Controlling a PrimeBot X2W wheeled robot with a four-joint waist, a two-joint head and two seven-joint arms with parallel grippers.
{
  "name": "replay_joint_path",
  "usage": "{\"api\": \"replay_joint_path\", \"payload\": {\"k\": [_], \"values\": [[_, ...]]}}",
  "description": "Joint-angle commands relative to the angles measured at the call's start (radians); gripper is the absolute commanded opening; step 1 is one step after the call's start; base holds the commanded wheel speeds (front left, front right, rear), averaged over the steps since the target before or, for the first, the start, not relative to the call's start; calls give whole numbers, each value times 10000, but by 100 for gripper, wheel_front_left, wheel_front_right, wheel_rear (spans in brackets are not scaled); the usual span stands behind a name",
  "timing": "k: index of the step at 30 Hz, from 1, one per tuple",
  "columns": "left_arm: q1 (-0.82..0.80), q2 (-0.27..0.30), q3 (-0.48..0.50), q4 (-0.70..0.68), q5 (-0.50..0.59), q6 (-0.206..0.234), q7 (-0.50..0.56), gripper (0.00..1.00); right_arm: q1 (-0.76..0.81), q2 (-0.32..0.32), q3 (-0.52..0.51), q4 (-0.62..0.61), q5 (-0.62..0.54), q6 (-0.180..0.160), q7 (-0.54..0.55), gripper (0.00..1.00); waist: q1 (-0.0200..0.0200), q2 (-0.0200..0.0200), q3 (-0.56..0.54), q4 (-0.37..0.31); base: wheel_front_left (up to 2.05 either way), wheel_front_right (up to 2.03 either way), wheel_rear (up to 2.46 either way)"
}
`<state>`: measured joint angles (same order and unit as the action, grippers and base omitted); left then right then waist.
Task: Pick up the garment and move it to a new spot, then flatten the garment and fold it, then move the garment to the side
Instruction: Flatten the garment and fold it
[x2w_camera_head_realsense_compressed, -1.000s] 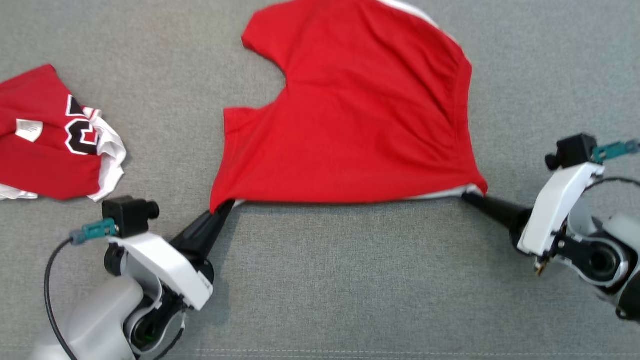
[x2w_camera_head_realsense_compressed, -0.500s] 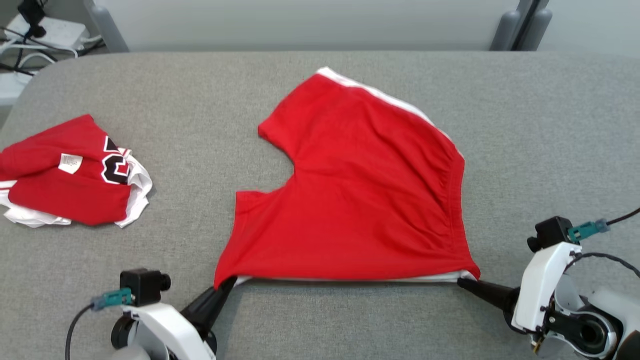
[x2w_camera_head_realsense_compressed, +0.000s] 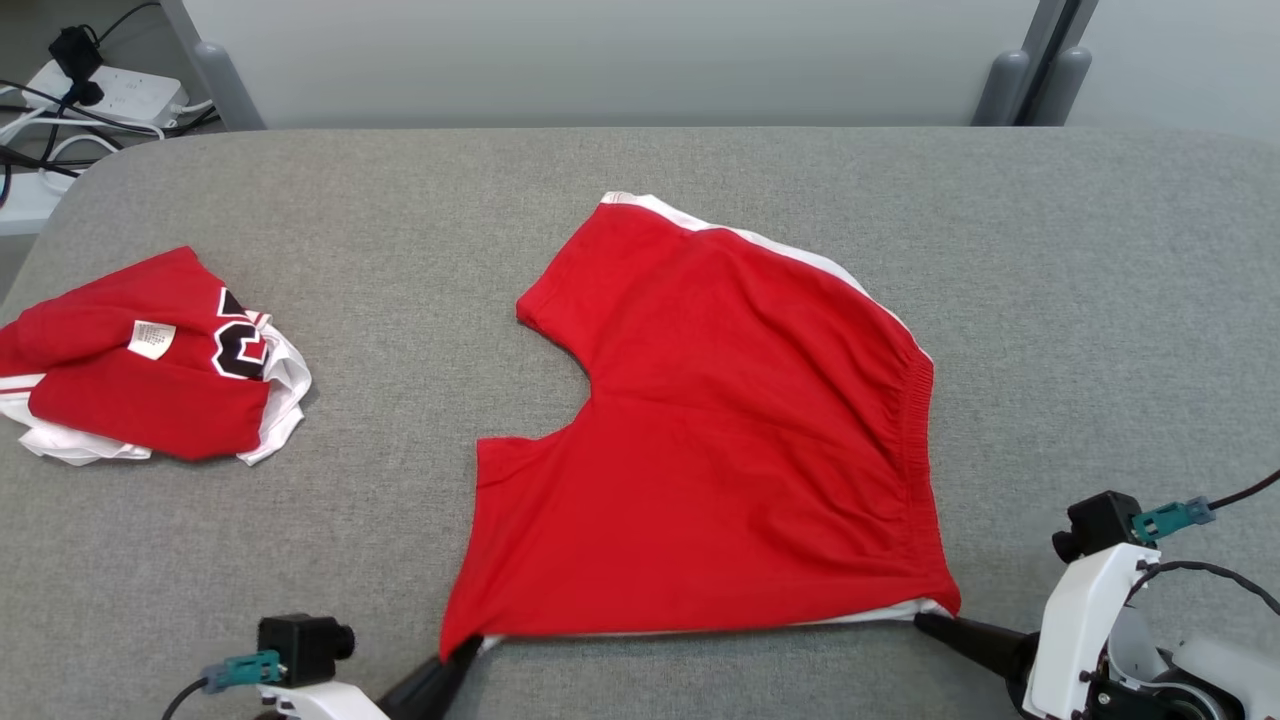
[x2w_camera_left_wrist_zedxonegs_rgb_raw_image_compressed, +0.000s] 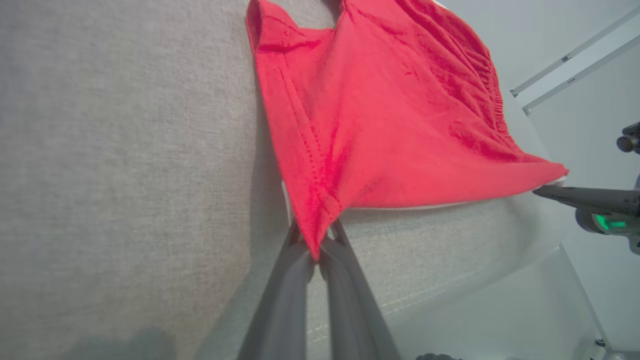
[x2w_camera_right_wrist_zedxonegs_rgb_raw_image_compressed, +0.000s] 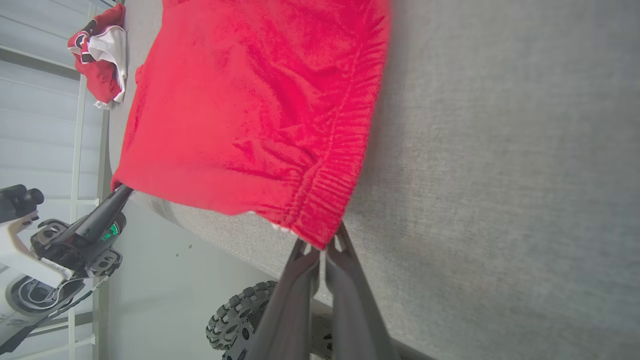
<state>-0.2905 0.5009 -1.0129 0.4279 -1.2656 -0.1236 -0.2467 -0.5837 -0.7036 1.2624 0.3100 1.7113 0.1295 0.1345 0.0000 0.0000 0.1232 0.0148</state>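
Observation:
The garment (x2w_camera_head_realsense_compressed: 720, 450) is a pair of red shorts with white trim, lying spread on the grey table (x2w_camera_head_realsense_compressed: 400, 220) with its elastic waistband to the right. My left gripper (x2w_camera_head_realsense_compressed: 465, 648) is shut on its near left corner. My right gripper (x2w_camera_head_realsense_compressed: 925, 622) is shut on the near right corner, at the waistband's end. The near hem is stretched straight between them. In the left wrist view the fingers (x2w_camera_left_wrist_zedxonegs_rgb_raw_image_compressed: 295, 280) pinch the red corner of the garment (x2w_camera_left_wrist_zedxonegs_rgb_raw_image_compressed: 380, 115). The right wrist view shows the right gripper (x2w_camera_right_wrist_zedxonegs_rgb_raw_image_compressed: 322, 247) nipping the gathered waistband of the garment (x2w_camera_right_wrist_zedxonegs_rgb_raw_image_compressed: 250, 115).
A second red and white garment (x2w_camera_head_realsense_compressed: 150, 370) lies crumpled at the table's left. A power strip with cables (x2w_camera_head_realsense_compressed: 100, 90) sits on the floor beyond the far left corner. The table's near edge runs close under both grippers, and a knobbly wheel (x2w_camera_right_wrist_zedxonegs_rgb_raw_image_compressed: 240, 315) sits below it.
The head camera has tilted up, bringing the table's far edge into view. Both grippers have drawn the garment's near hem toward me, away from the crumpled garment, still pinching the same corners.

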Motion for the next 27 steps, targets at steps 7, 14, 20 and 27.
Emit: {"api": "replay_joint_path", "payload": {"k": [7, 14, 20, 27], "values": [[-279, 1341, -607, -1207, -1004, -71, 1901, 0, 415, -881, 38, -1279, 520, 12, 1065, 0, 0, 0, 158, -6, 0, 0, 0], [-891, 2416, -638, -2813, -1761, -71, 3260, 0, 119, -1589, 83, -2146, 723, 12, 1580, 0, 0, 0, 487, 16, 0, 0, 0], [-2481, 3139, -717, -3685, -1937, -71, 5378, 0, -1114, -1632, -11, -2370, 824, 12, 1890, 0, 0, 0, 1386, 22, 0, 0, 0], [-6634, 2340, 546, -2309, -4080, 801, 8875, 0, -5730, -192, -1110, 320, 2266, 12, 2175, 0, 0, 0, 3721, 67, 0, 0, 0]]}}
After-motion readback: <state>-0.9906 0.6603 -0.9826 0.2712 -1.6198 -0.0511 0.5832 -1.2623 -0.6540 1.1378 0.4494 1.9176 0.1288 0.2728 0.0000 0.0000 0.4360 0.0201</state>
